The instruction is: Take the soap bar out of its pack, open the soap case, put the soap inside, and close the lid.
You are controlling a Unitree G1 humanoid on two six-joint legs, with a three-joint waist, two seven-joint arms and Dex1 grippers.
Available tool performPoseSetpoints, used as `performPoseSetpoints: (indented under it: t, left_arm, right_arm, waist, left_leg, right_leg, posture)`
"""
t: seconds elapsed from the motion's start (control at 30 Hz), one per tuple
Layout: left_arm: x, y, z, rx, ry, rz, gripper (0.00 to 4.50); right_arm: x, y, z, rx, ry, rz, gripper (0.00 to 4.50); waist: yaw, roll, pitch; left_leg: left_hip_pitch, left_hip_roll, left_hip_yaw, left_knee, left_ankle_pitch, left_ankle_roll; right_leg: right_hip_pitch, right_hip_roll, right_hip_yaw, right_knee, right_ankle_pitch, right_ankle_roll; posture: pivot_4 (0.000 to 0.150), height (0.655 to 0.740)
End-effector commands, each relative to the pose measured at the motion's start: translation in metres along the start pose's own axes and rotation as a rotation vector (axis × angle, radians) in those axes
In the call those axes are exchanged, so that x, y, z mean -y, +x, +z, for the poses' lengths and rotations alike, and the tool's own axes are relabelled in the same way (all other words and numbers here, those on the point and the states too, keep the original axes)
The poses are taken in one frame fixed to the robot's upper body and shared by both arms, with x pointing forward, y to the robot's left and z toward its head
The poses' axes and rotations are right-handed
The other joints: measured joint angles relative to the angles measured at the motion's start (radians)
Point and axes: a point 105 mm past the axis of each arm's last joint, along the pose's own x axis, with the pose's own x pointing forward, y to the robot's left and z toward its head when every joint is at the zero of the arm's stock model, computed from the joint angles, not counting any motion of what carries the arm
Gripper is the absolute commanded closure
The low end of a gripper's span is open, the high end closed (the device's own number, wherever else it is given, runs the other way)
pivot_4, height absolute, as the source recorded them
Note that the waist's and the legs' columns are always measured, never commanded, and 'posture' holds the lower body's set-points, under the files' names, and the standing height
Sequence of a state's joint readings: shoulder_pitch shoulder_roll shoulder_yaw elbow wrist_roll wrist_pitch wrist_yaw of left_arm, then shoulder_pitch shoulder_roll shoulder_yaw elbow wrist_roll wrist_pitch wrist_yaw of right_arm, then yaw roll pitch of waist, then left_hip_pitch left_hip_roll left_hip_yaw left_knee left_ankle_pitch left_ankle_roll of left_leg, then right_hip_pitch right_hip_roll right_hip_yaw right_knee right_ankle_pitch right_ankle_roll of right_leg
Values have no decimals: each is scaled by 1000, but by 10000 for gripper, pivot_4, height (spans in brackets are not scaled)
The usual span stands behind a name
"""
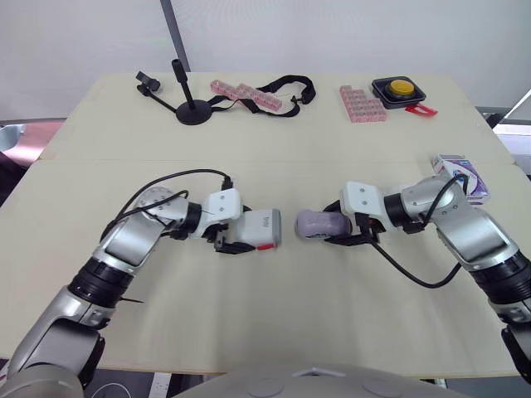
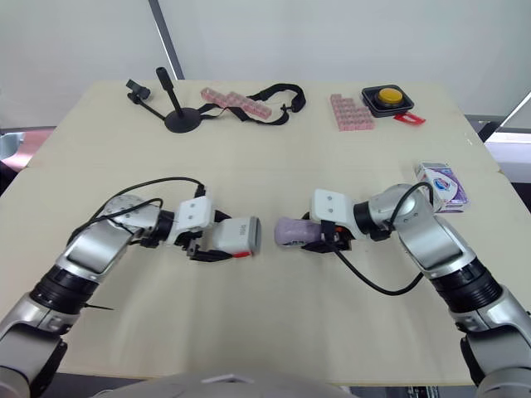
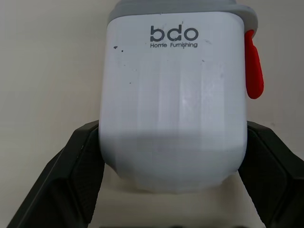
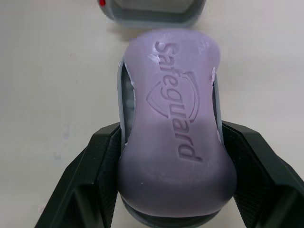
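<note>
The soap bar (image 4: 175, 95) is lilac, rounded, stamped "Safeguard", and lies on a grey tray (image 4: 122, 95) held above the table's centre. The right gripper (image 4: 173, 137) grips it narrowly, one finger on each side. At 9 o'clock from the soap, near but apart, the left gripper (image 3: 173, 142) clamps the white case shell (image 3: 173, 85), which has a red tab (image 3: 254, 66). The soap pack (image 1: 461, 176) lies at 3 o'clock, close to the right edge of the table (image 1: 274, 315). Toward 6 o'clock the table is bare to its near edge. At 11 o'clock, well apart, stands a black stand (image 1: 192, 112).
</note>
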State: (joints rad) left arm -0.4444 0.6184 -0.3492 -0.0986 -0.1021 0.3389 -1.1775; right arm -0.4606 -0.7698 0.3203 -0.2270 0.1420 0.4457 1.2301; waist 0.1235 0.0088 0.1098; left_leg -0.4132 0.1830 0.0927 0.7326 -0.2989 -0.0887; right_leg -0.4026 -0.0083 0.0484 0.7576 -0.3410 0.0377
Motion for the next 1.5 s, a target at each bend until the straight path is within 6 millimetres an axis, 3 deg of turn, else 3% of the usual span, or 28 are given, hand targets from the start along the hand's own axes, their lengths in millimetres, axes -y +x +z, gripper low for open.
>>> performPoseSetpoints:
  t: [0.03,0.8,1.43,1.5]
  left_arm:
    - [-6,2,12,-1,41,45,7675]
    - [-1,14,23,69,102,33,7675]
    - [-1,27,28,82,120,33,7675]
    - [0,27,28,83,119,35,7675]
  right_arm:
    - [1,-9,12,26,-47,-8,19290]
    - [2,6,20,-17,-51,25,19290]
    - [5,18,43,-49,-28,13,19290]
    - [4,16,45,-38,-20,16,8915]
  waist:
    - [1,0,0]
    - [12,0,0]
    - [13,0,0]
    - [13,0,0]
  left_leg:
    - [-1,0,0,0,0,0]
    - [2,0,0,2,0,0]
    - [2,0,0,2,0,0]
    - [2,0,0,2,0,0]
  right_leg:
    - [1,1,1,0,0,0]
    - [1,0,0,0,0,0]
    - [1,0,0,1,0,0]
    - [1,0,0,1,0,0]
  posture:
    - [1500,7096]
    - [1500,7096]
    - [1500,7096]
    - [1500,7096]
